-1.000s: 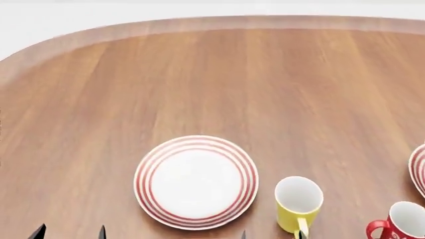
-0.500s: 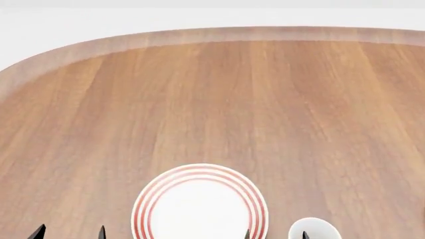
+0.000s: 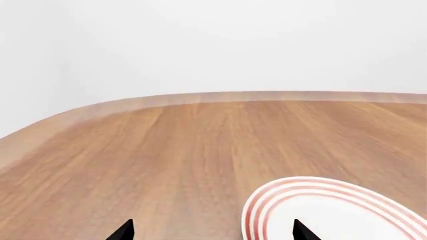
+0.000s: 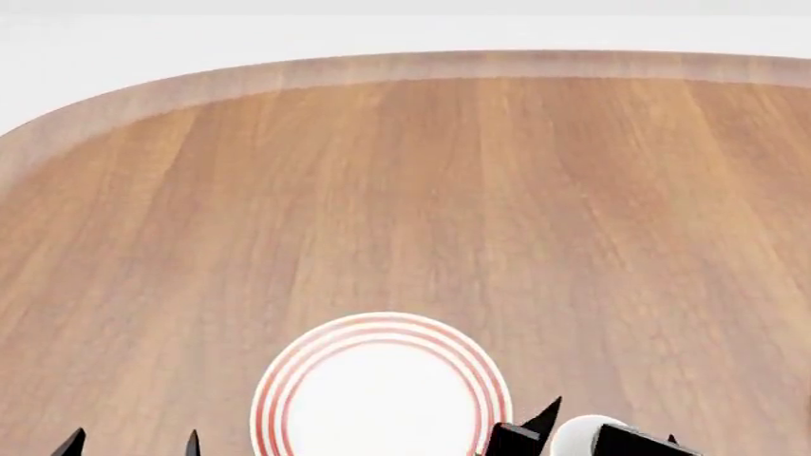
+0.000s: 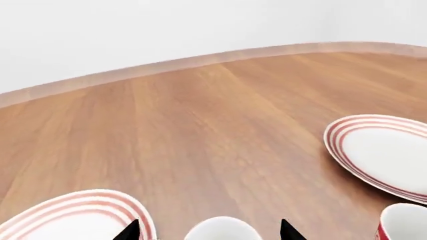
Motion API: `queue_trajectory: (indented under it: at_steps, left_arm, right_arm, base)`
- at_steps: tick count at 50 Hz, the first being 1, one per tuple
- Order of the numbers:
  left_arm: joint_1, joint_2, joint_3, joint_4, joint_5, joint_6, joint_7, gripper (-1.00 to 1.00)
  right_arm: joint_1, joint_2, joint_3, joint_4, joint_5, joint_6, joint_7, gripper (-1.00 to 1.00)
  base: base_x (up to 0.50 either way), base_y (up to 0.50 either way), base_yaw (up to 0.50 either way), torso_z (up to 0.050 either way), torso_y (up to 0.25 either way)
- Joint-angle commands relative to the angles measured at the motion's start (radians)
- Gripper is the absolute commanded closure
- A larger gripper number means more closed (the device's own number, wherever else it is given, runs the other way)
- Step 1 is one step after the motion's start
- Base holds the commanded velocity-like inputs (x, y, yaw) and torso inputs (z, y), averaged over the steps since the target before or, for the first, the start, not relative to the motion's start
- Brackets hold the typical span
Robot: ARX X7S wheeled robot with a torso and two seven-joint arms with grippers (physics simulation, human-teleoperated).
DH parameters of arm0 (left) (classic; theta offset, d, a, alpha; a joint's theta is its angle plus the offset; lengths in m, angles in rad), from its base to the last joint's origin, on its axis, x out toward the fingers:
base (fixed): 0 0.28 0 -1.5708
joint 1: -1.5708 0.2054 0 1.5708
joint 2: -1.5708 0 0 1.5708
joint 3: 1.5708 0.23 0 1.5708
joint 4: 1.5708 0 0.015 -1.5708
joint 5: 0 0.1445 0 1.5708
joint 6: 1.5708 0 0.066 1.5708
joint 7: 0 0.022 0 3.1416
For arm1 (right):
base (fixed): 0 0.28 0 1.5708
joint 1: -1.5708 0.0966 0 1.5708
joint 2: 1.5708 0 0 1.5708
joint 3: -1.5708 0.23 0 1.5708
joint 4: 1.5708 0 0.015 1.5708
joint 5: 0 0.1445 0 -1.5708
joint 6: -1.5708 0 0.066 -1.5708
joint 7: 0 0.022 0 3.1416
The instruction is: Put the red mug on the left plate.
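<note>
On the wooden table (image 4: 405, 190), near edge, head view: the left plate (image 4: 380, 389) lies flat, partly cut off by the frame. Just right of it, a white mug rim (image 4: 586, 435) shows behind black parts of the right gripper (image 4: 557, 439). The left gripper (image 4: 133, 444) shows only as two dark tips at the near left, apart, nothing between them.

Right wrist view adds what the head view lacks: a second ringed plate (image 5: 383, 155) lying well to the right, and the red mug (image 5: 403, 222), only its white inside and a strip of red wall visible, on the table near that plate and well apart from the left plate (image 5: 73, 215). Right fingertips (image 5: 130, 231) stand spread, the white rim of another mug (image 5: 223, 229) seen between them; contact cannot be told.

Left wrist view: fingertips (image 3: 123, 231) wide apart, empty, left plate (image 3: 333, 210) near the right tip.
</note>
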State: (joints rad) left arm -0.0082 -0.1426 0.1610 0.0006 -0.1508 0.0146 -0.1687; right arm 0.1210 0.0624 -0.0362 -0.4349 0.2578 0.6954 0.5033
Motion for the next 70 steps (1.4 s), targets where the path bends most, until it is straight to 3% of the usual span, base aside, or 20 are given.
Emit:
queue_trajectory:
  at_steps: [1,27,70]
  left_arm:
    - [-0.004,-0.007,0.007,-0.006,-0.008,0.004,-0.007,-1.0]
    - [-0.004,-0.021,0.023,-0.005,-0.023,0.009,-0.023,-1.0]
    - [-0.009,-0.04,0.046,-0.007,-0.046,0.013,-0.044,-1.0]
  right_arm:
    - [0.058,-0.032,0.069,-0.148,0.055,0.226,0.162,-1.0]
    - [0.07,-0.035,0.213,-0.189,0.223,0.261,0.358,-1.0]
    - [0.138,-0.019,0.217,0.193,0.271,0.025,0.46,-1.0]
  base:
    - [0.0,0.0,0.0,0.0,0.0]
    - [0.0,0.0,0.0,0.0,0.0]
    - [0.0,0.0,0.0,0.0,0.0]
